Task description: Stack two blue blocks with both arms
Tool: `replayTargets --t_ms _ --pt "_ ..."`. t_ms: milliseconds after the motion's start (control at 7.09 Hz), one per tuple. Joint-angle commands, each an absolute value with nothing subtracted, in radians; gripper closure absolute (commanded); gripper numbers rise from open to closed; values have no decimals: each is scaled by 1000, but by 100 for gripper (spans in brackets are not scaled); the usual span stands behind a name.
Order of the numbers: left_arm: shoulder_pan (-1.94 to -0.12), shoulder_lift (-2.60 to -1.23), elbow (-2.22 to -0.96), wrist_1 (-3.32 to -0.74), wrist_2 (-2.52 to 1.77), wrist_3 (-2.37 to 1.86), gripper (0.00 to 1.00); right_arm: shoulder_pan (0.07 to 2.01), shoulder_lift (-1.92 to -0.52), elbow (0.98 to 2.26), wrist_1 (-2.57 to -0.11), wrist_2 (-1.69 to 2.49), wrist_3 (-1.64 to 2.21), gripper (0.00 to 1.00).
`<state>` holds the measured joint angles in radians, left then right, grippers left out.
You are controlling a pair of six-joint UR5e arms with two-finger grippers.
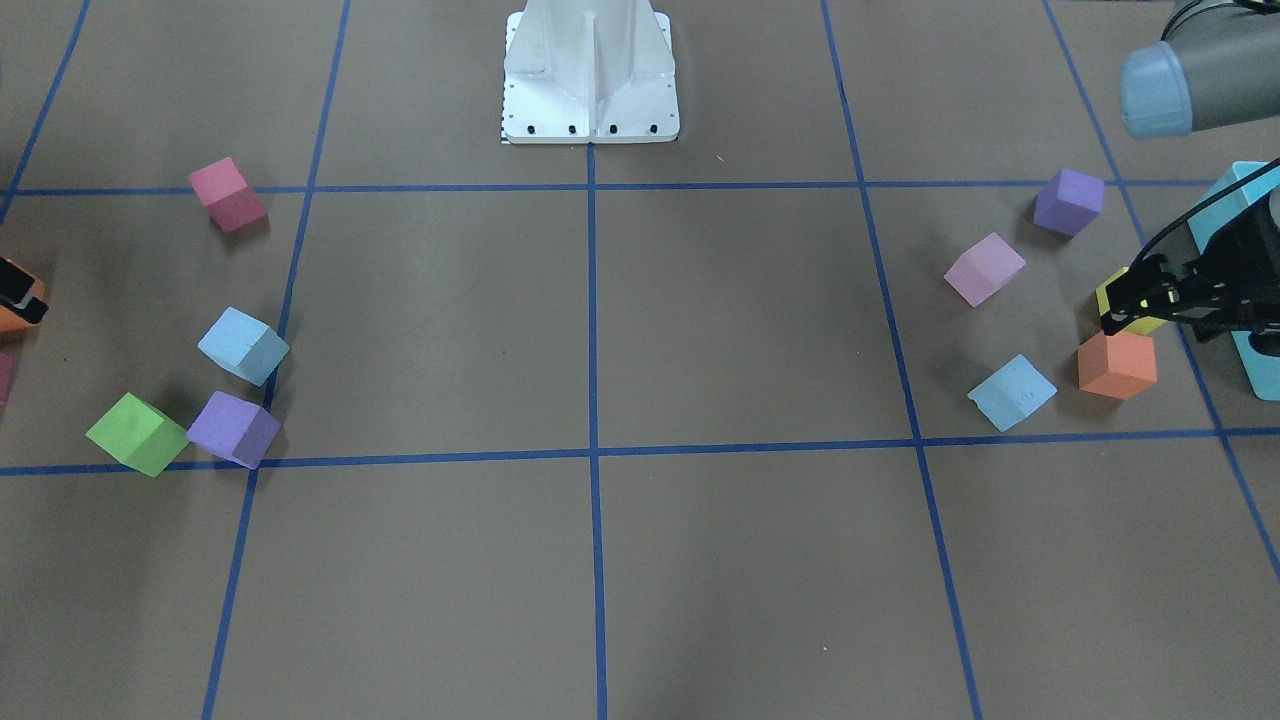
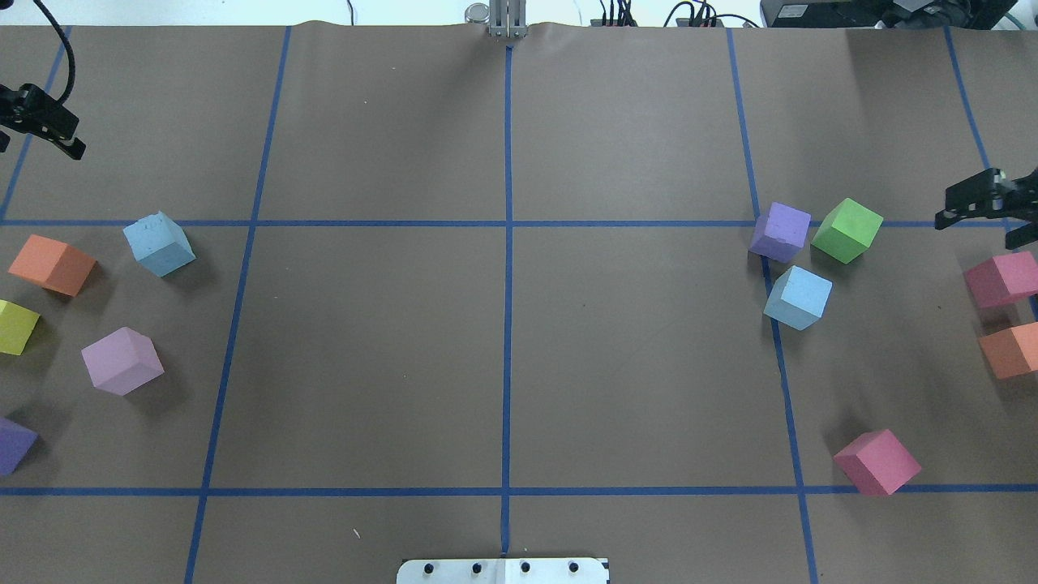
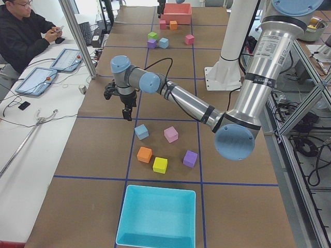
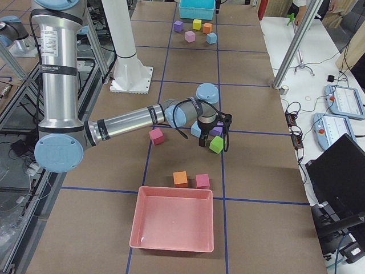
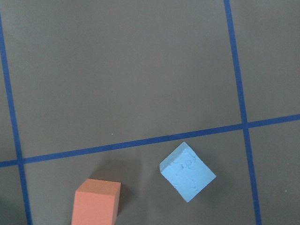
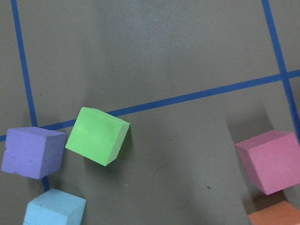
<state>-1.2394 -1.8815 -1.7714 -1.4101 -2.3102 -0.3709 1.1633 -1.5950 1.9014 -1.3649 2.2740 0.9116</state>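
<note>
One pale blue block (image 2: 158, 243) lies on the left half of the table, also in the front view (image 1: 1012, 392) and the left wrist view (image 5: 187, 172). The other blue block (image 2: 798, 297) lies on the right half, beside a purple cube (image 2: 780, 232) and a green cube (image 2: 847, 230); it also shows in the front view (image 1: 243, 345) and the right wrist view (image 6: 54, 208). My left gripper (image 2: 39, 138) hovers open and empty beyond and outward of the left block. My right gripper (image 2: 977, 225) hovers open and empty, outward of the green cube.
Orange (image 2: 51, 265), yellow (image 2: 16, 327), pink-lilac (image 2: 122, 361) and purple (image 2: 15, 444) cubes lie left. Magenta (image 2: 1001, 278), orange (image 2: 1010, 350) and magenta (image 2: 877, 462) cubes lie right. A teal bin (image 3: 155, 217) sits at the left end, a pink bin (image 4: 174, 225) at the right end.
</note>
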Motion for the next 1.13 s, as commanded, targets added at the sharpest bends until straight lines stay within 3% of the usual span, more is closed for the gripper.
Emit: replayTargets --t_ms 0,564,988 --pt "-1210 -1890 -1737 -1427 -2309 -399 0 1010 -1569 1942 -1315 2206 1185 5" --pt "-1187 -1904 -1593 -1606 -2307 -466 1 833 -1530 1951 -1296 2077 1402 5" --pt "-1187 -1905 -1594 -1606 -2307 -465 1 784 -1503 1892 -1312 2089 1274 5"
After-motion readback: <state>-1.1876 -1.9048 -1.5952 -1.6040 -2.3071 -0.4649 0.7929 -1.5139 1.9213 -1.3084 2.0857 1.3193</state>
